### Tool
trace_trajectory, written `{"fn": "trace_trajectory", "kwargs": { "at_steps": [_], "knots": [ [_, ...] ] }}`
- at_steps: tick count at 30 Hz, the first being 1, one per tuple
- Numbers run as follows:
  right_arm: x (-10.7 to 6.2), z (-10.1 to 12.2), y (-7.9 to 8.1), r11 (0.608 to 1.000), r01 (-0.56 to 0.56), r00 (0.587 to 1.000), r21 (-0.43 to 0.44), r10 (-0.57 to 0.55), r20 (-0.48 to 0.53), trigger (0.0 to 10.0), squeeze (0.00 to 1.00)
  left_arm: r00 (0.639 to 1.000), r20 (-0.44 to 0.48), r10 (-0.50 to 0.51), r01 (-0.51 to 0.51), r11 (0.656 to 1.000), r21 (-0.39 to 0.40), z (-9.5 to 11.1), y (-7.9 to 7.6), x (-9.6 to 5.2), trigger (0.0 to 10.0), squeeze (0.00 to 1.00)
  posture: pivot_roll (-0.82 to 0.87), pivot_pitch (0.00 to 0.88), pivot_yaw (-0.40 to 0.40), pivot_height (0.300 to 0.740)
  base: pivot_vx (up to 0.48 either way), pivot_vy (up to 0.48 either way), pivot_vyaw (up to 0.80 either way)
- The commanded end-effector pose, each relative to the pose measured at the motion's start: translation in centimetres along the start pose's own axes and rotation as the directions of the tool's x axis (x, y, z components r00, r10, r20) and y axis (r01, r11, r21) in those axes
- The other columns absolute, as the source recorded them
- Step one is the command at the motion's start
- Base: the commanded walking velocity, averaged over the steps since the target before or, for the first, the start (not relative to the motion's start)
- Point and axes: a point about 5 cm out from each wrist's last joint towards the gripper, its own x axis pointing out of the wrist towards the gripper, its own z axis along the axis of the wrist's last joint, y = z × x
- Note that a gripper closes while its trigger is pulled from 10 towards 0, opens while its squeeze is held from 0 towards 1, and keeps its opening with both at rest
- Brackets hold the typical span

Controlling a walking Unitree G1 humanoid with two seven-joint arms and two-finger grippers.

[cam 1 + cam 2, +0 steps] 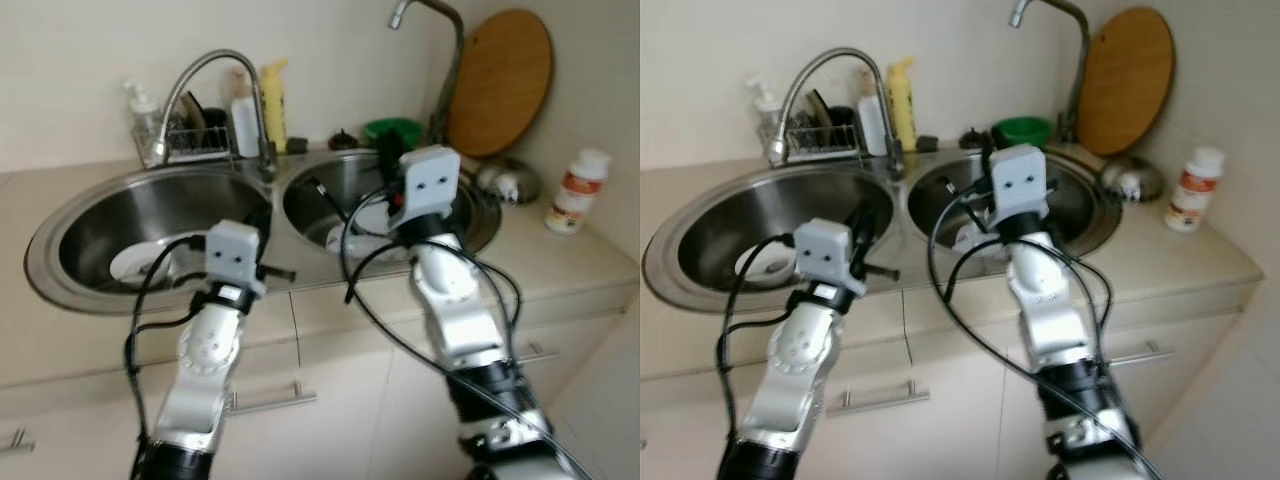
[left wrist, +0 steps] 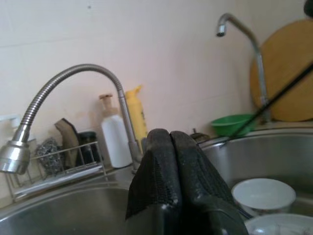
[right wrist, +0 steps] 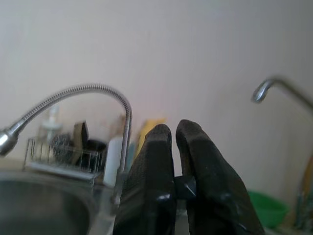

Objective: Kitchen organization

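Dishes (image 1: 140,262) wait in the double sink (image 1: 60,290), both empty grippers, left gripper (image 2: 171,142) and right gripper (image 3: 173,142), pressed together above its front rim, so approach seems underway; next, opening and reaching down.

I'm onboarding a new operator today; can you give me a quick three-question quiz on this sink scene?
1. True or false: the round wooden cutting board lies flat in the left basin.
2. Which basin holds the white plate? A left, B right.
3. Fill in: the white bottle with the red label stands on the ____ to the right of the sinks.

Key: 1 false, it leans upright against the wall. 2 A. 3 counter. In both wrist views the left end effector and right end effector have their fingers together, holding nothing.
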Motion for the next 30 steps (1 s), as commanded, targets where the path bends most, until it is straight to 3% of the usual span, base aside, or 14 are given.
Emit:
{"fn": "trace_trajectory", "kwargs": {
  "at_steps": [1, 5, 12, 13, 14, 16, 30],
  "knots": [
    [-0.1, -1.2, -0.9, 1.000, 0.020, 0.997, 0.020, -0.018, -0.082, 10.0, 0.00, 1.000, 0.007, -0.019, 0.019, 1.000, -0.005, 0.2, -0.6, 0.2, 10.0, 0.00, -0.08, 0.000, 0.041, 0.740, 0.000, 0.000, 0.00],
    [-0.1, -2.1, -0.8, 1.000, 0.005, 0.990, 0.021, -0.002, -0.144, 10.0, 0.00, 1.000, 0.002, -0.024, 0.024, 1.000, -0.001, 0.1, -0.7, 0.2, 10.0, 0.00, -0.08, 0.000, 0.044, 0.740, 0.000, 0.000, 0.00],
    [0.7, -5.0, -1.3, 1.000, -0.016, 0.940, 0.012, 0.019, -0.341, 10.0, 0.00, 0.999, 0.003, -0.033, 0.033, 0.999, 0.001, 0.1, -0.9, 0.3, 10.0, 0.00, -0.07, 0.000, 0.044, 0.740, 0.000, 0.000, 0.00],
    [0.8, -5.2, -1.7, 1.000, 0.021, 0.935, 0.013, -0.015, -0.353, 10.0, 0.78, 0.999, 0.003, -0.034, 0.034, 0.999, 0.002, 0.1, -0.9, 0.3, 10.0, 0.00, -0.07, 0.000, 0.042, 0.740, 0.000, 0.000, 0.00],
    [0.9, -5.3, -2.1, 0.999, 0.044, 0.933, 0.029, -0.030, -0.358, 10.0, 1.00, 0.999, 0.003, -0.034, 0.034, 0.999, 0.002, 0.1, -0.9, 0.3, 10.0, 0.00, -0.07, 0.000, 0.041, 0.740, 0.000, 0.000, 0.00],
    [1.1, -5.2, -2.4, 0.995, 0.072, 0.934, 0.074, -0.042, -0.355, 10.0, 1.00, 1.000, 0.002, -0.030, 0.030, 1.000, 0.003, 0.1, -0.9, 0.2, 10.0, 0.00, -0.07, 0.000, 0.040, 0.740, 0.000, 0.000, 0.00],
    [0.5, -4.4, -2.9, 0.978, 0.139, 0.951, 0.156, -0.088, -0.297, 10.0, 1.00, 0.999, -0.021, -0.033, 0.032, 0.999, -0.015, -0.3, -1.1, -0.1, 10.0, 0.00, -0.08, 0.000, 0.041, 0.740, 0.000, 0.000, 0.00]
  ]
}}
